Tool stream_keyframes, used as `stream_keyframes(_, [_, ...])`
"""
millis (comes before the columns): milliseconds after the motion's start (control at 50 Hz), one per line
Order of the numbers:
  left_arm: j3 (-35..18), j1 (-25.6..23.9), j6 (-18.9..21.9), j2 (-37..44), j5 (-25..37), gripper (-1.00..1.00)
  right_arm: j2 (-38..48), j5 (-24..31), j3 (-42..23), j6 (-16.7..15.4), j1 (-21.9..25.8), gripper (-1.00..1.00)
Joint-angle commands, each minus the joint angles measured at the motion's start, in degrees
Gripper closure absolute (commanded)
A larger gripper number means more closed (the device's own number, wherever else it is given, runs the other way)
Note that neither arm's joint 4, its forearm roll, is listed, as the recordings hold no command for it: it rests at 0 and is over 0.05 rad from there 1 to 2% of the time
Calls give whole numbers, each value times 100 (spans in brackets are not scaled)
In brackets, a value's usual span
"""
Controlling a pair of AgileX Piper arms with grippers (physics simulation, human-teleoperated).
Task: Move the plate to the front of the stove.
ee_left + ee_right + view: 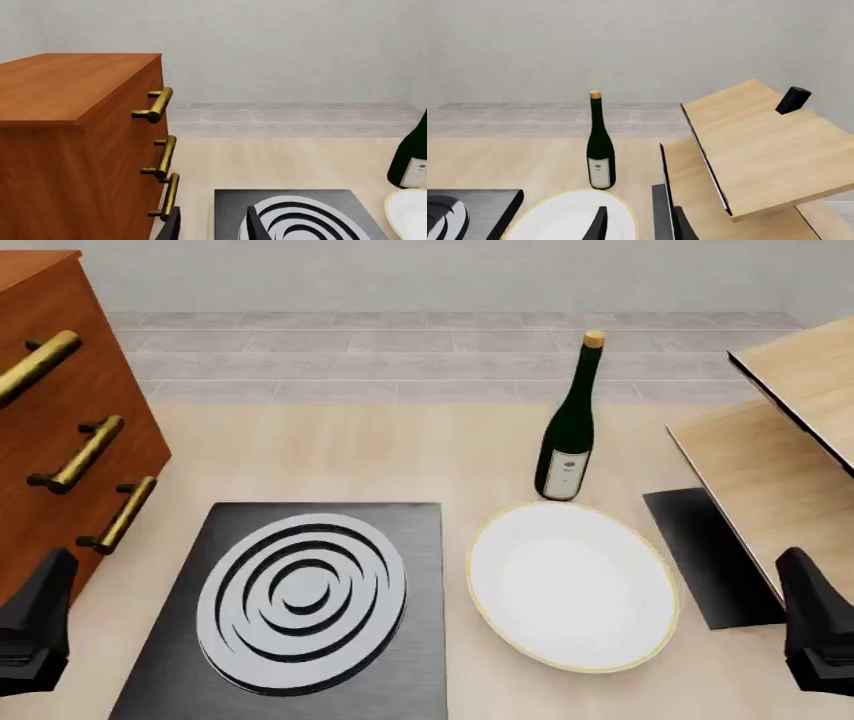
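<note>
While plate (571,585) sits beside stove (310,590), bottle (571,425) apparently just behind.

Plain grey wall (400,270), tiled floor strip (400,350), brass-handled wooden drawer cabinet (54,370) left

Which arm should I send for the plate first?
Right, probably. The round white gold-rimmed plate lies right of the dark square ring-burner stove, nearer the right gripper; the left gripper sits left of the stove.
</note>
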Motion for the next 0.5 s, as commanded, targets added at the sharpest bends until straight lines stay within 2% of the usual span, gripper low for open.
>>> stream_keyframes(20, [0,0,0,0,0,-100,13,15,-22,-12,9,-100])
stream_keyframes(200, [0,0,0,0,0,-100,90,-16,-19,-28,34,-100])
stream_keyframes(240, [0,0,0,0,0,-100,169,-76,-32,-145,53,-100])
stream_keyframes(280, [0,0,0,0,0,-100,275,-135,-118,-134,54,-100])
stream_keyframes(440, [0,0,0,0,0,-100,815,-109,-779,-120,394,-100])
stream_keyframes(500, [0,0,0,0,0,-100,1319,-290,-1070,-178,564,-100])
